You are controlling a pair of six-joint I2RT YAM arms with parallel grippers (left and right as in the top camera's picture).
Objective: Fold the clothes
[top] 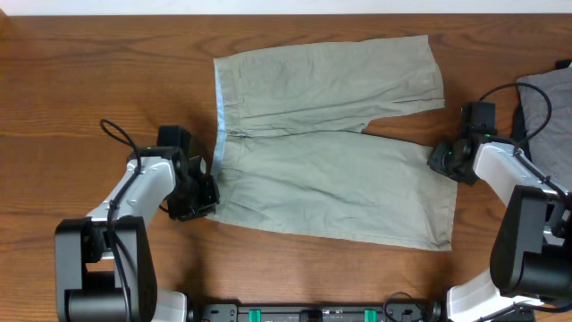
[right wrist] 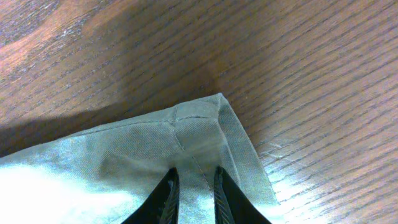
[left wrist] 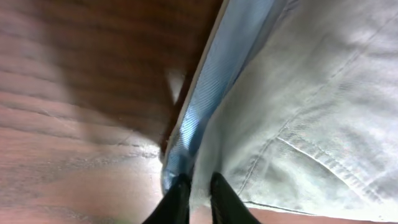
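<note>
The pale khaki shorts (top: 331, 148) lie flat in the middle of the table, waistband to the left, two legs to the right. My left gripper (top: 204, 190) is shut on the near end of the waistband; the left wrist view shows its fingers (left wrist: 198, 190) pinching the shorts (left wrist: 298, 106) beside the light blue lining (left wrist: 205, 99). My right gripper (top: 444, 159) is part open at the hem corner of the near leg; the right wrist view shows its fingers (right wrist: 193, 186) apart at that corner of the shorts (right wrist: 199, 134).
A plain grey garment (top: 550, 107) lies at the right edge, with a cable over it. The brown wooden table (top: 89, 72) shows around the shorts. Both arm bases stand at the front edge.
</note>
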